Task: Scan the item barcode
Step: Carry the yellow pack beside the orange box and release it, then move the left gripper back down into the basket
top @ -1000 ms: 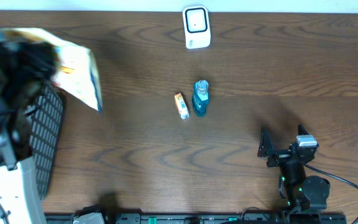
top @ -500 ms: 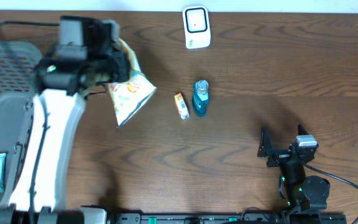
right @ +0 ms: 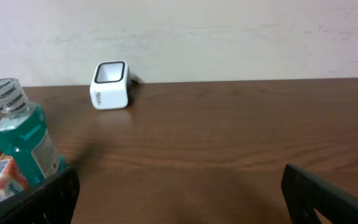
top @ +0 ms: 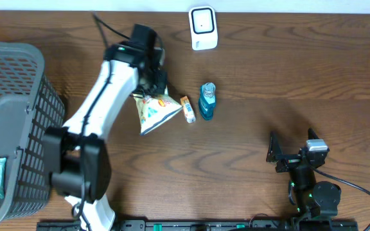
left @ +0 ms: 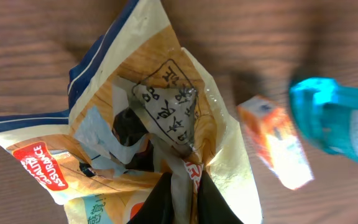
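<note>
Feel: my snack bag looks light, soft and crinkly, easy to squash.
Best hold: a small pinch on a flat fold near its end.
Left pincer: I am pinching that fold tight.
Right pincer: spread wide, holding nothing.
Place: just beside the little orange box, near the blue bottle, with the white scanner farther back.
Look: pale yellow, blue trim, red badge; the barcode may be hidden.

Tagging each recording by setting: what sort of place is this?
Likely a mock shop checkout, set up on a wood-grain table: a white barcode scanner stands at the far edge, a grey shopping basket sits at one side, and a snack bag and blue bottle serve as goods.
</note>
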Controlling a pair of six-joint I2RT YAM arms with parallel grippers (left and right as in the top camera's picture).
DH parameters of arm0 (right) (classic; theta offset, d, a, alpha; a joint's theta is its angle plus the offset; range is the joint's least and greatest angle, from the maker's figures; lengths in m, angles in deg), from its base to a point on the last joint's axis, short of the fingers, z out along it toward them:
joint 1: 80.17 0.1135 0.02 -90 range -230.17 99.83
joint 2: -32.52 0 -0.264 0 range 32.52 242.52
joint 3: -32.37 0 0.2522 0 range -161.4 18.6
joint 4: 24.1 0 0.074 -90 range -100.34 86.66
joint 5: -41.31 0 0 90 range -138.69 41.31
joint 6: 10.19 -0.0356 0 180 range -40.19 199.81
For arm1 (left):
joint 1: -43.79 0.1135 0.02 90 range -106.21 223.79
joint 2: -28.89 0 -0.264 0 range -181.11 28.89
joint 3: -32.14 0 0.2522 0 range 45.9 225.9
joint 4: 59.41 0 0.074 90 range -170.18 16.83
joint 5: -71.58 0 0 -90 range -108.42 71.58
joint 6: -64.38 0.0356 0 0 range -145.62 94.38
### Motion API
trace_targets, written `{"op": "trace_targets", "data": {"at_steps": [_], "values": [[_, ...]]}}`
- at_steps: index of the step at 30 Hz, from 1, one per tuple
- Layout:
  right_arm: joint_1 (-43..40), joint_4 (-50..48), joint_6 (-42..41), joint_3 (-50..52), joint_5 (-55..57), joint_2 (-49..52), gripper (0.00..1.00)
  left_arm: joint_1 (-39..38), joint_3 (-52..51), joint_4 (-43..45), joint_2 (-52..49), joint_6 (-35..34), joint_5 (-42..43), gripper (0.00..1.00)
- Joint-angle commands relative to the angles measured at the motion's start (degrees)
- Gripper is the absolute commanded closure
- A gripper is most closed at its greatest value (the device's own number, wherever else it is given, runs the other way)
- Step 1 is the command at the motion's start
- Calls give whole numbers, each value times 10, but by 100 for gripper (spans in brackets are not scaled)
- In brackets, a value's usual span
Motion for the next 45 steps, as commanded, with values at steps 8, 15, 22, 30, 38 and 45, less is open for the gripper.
{"op": "trace_targets", "data": {"at_steps": [8, 15, 22, 30, 38, 45], "values": [[2, 2, 7, 1, 2, -1, 1, -44, -6, 3, -61, 2, -68, 93], [2, 2, 7, 1, 2, -1, 1, -52, -7, -6, -63, 0, -63, 61], [2, 2, 7, 1, 2, -1, 1, -52, -6, -12, -57, 0, -64, 27], [2, 2, 7, 1, 2, -1, 1, -50, 7, -18, 31, 1, -64, 16], [2, 2, 7, 1, 2, -1, 1, -28, 9, 36, 191, 0, -99, 2], [2, 2, 7, 1, 2, -1, 1, 36, 9, 89, 307, -47, -168, 2]]}}
